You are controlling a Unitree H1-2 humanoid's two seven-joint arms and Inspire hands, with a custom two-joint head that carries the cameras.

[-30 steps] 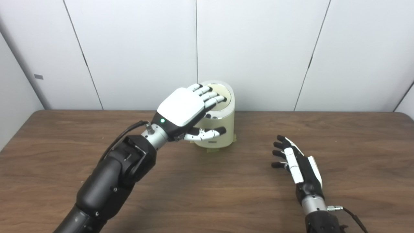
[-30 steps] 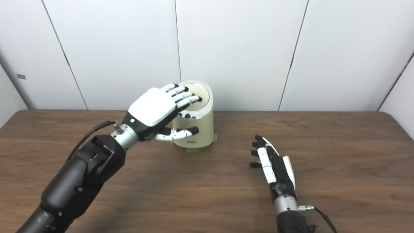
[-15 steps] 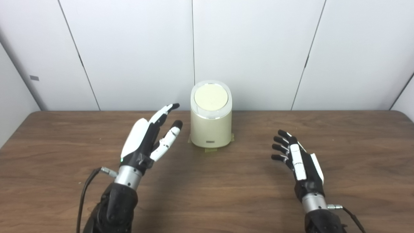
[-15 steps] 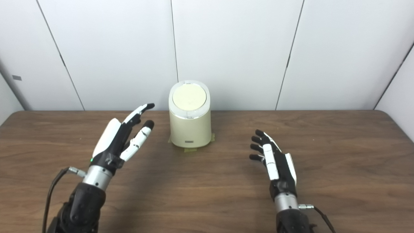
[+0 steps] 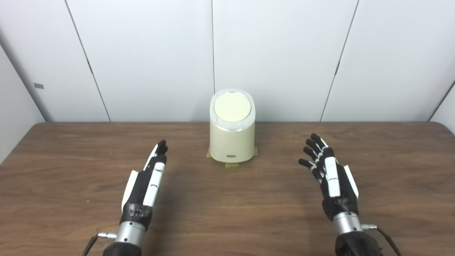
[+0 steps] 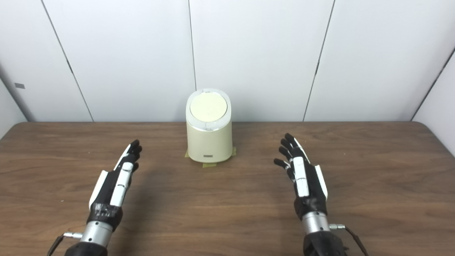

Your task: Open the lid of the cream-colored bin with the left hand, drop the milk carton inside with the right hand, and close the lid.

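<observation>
White panelled wall behind a wooden counter (image 5: 227,213). Cream bin (image 5: 232,137) mid-back, lid (image 5: 232,106) shut, probably light, smooth; best pressed on top. No carton visible. Left hand (image 5: 144,186) and right hand (image 5: 332,174) empty, fingers apart.

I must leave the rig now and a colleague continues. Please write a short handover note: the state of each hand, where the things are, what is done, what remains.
Left hand: open, empty, low over the table, left of the bin.
Right hand: open, empty, fingers spread, right of the bin.
Cream-colored bin: upright at the table's back edge, lid closed.
Milk carton: not visible; whether it is inside the bin cannot be told.
Done: lid is shut, both hands clear.
Left: nothing seen; confirm the carton.
</observation>
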